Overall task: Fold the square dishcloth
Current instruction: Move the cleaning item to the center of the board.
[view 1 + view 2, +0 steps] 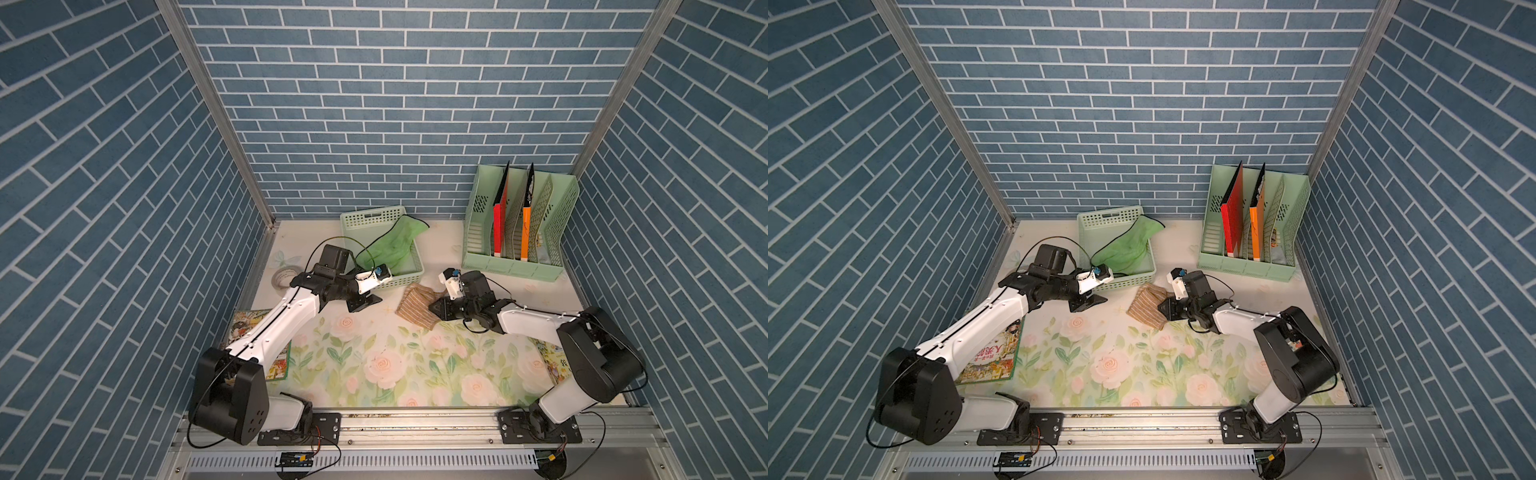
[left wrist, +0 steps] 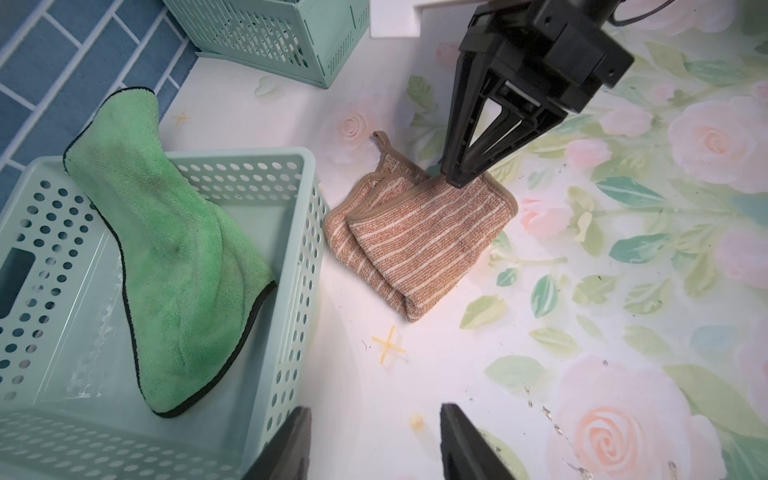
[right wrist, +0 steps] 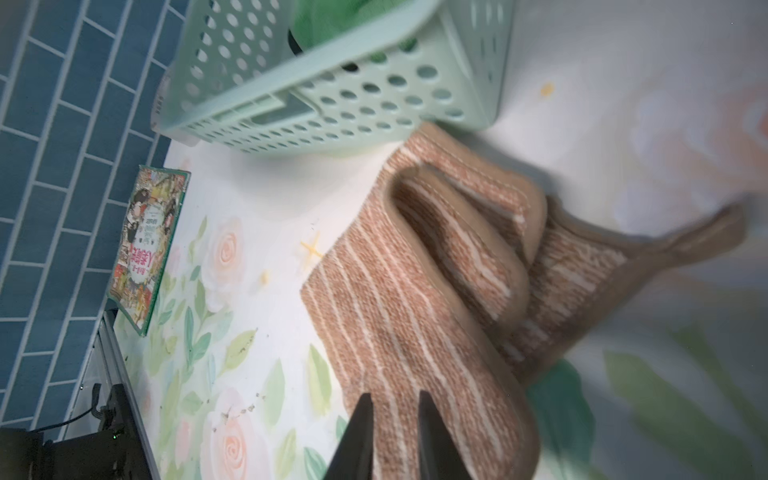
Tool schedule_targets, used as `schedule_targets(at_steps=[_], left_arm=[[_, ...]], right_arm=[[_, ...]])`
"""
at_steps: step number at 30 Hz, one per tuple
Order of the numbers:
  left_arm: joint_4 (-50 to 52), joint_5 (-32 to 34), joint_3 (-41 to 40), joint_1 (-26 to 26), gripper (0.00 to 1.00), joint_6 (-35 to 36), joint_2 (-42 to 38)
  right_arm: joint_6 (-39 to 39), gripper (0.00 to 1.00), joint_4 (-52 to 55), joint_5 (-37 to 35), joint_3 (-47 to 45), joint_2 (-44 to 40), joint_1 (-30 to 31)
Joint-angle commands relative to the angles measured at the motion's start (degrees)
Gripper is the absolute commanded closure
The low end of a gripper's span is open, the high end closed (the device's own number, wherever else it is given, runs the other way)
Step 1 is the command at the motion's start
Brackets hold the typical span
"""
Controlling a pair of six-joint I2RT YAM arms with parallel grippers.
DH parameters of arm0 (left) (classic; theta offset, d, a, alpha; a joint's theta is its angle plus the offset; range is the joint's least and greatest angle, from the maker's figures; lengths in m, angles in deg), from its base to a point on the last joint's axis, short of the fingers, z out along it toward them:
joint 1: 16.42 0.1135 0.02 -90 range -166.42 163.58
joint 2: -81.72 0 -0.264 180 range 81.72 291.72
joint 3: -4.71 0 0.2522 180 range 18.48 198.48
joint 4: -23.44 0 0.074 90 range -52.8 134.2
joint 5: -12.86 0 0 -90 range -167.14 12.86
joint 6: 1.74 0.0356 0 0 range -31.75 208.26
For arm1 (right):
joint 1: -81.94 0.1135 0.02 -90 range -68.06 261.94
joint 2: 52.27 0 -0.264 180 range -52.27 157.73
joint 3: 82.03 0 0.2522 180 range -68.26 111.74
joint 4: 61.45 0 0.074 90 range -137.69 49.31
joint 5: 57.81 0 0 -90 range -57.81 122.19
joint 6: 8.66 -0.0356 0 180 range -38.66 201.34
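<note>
basket [image 1: 365, 222] just behind dishcloth [image 1: 413, 311], open floral table [image 1: 374, 347] in front

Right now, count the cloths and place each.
2. The striped dishcloth lies beside the basket; the green cloth drapes over that basket's rim. More could hide inside.

Striped dishcloth [image 1: 415, 311], loosely folded on the worktop [image 1: 374, 332]

Tan-brown cloth with thin cream lines and a plain tan binding, doubled over in loose, uneven layers whose edges do not line up. A hanging loop [image 2: 380, 139] pokes out at one corner. It lies in the worktop's back half, about midway between the left and right edges, with the right claw [image 2: 457, 179] slightly open over it.
</note>
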Motion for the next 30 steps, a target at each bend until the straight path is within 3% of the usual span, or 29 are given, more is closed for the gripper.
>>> schedule_targets(at_steps=[1, 6, 10, 15, 24, 30], left_arm=[[3.5, -1.8, -1.0, 1.0, 0.44, 0.3, -2.2], [3.1, 0.0, -0.5, 2.2, 0.41, -2.6, -3.2], [1.7, 2.2, 0.2, 3.3, 0.4, -5.2, -2.9], [1.1, 3.3, 0.3, 3.5, 0.41, -6.1, -3.0], [2.0, 5.7, -0.2, 3.5, 0.41, -4.6, -4.0], [1.5, 7.4, 0.2, 3.5, 0.4, -4.8, -2.2]], right_arm=[[-1.2, 0.8, 1.0, -1.9, 3.6, 1.9, 2.8], [-2.3, 0.82, -1.6, -0.7, 7.9, 13.1, 5.5], [-4.0, 0.79, -5.3, -0.8, 6.4, 17.0, 4.5], [-4.1, 0.81, -5.3, -3.3, 0.9, 14.3, -0.5], [-5.9, 0.81, -6.5, -6.9, -8.6, 7.3, -15.8], [-6.0, 0.79, -3.9, -9.9, -8.3, 2.8, -18.8]])
